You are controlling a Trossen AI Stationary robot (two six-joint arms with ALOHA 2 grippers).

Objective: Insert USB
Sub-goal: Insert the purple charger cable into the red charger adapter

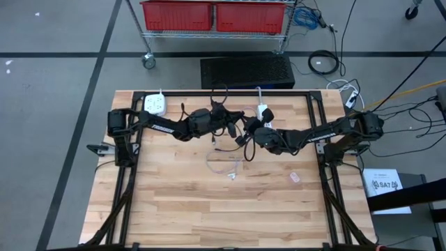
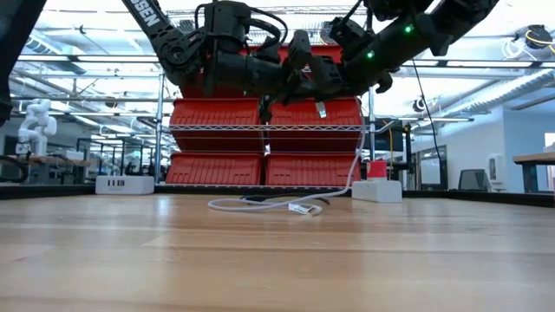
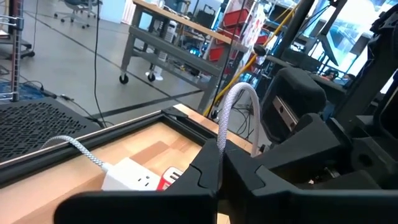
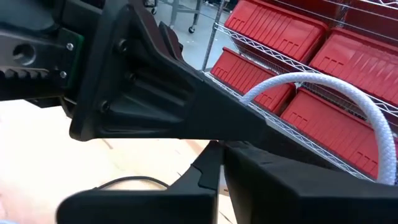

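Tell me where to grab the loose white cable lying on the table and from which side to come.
Grip the white cable at its free plug end, coming straight down from above. It lies flat in a loose loop on bare wood, so the loop would flex, while the plug looks like a short stiff part. Both the left gripper and right gripper hover just beyond it.

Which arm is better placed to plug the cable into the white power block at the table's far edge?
Probably the right: its gripper hangs just below the white power block, and the white cable loops from it. The left gripper sits farther off.
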